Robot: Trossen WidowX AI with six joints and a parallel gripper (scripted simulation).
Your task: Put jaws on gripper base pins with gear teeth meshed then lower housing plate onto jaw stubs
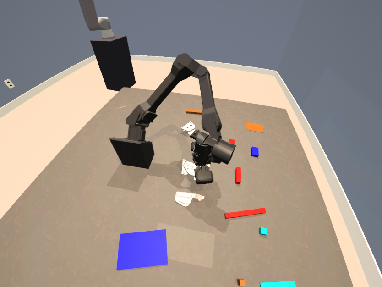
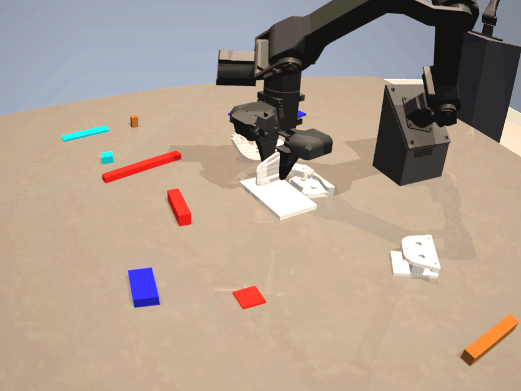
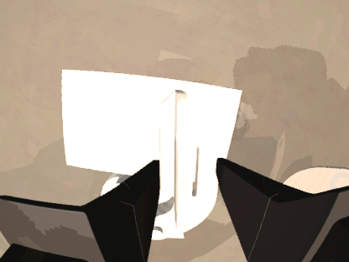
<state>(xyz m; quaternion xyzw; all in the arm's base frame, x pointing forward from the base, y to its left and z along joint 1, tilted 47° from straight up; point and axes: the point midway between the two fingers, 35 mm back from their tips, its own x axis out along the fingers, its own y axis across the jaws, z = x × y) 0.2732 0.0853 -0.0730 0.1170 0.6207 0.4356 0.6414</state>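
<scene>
Grasping one jaw [image 2: 269, 168] [image 3: 168, 168] between its two fingers, the gripper [image 1: 202, 168] [image 2: 276, 167] [image 3: 188, 160] points downward just beside the gripper base [image 1: 187, 167] [image 2: 312, 187], which serves as the landmark throughout. The held jaw stands on edge, ribbed side visible in the exterior view; whether its lower edge touches the white slab [image 2: 279, 198] [image 3: 109, 119] beneath cannot be told. This slab lies flat immediately beside the gripper base, on its near-left side in the exterior view. The base has raised round pins on its upper face; the held jaw is not seated on them. The second jaw [image 1: 184, 198] [image 2: 243, 147] [image 3: 320, 181] lies on the table [image 1: 77, 216] [image 2: 202, 336] [image 3: 126, 34], apart from the gripper base and below it in the top view. The housing plate [image 1: 188, 126] [image 2: 420, 252], pierced by holes, rests on a white stand [image 2: 398, 265] well apart from the gripper base, above it in the top view. The arm's black pedestal [image 1: 133, 155] [image 2: 407, 163] stands left of the gripper base in the top view.
</scene>
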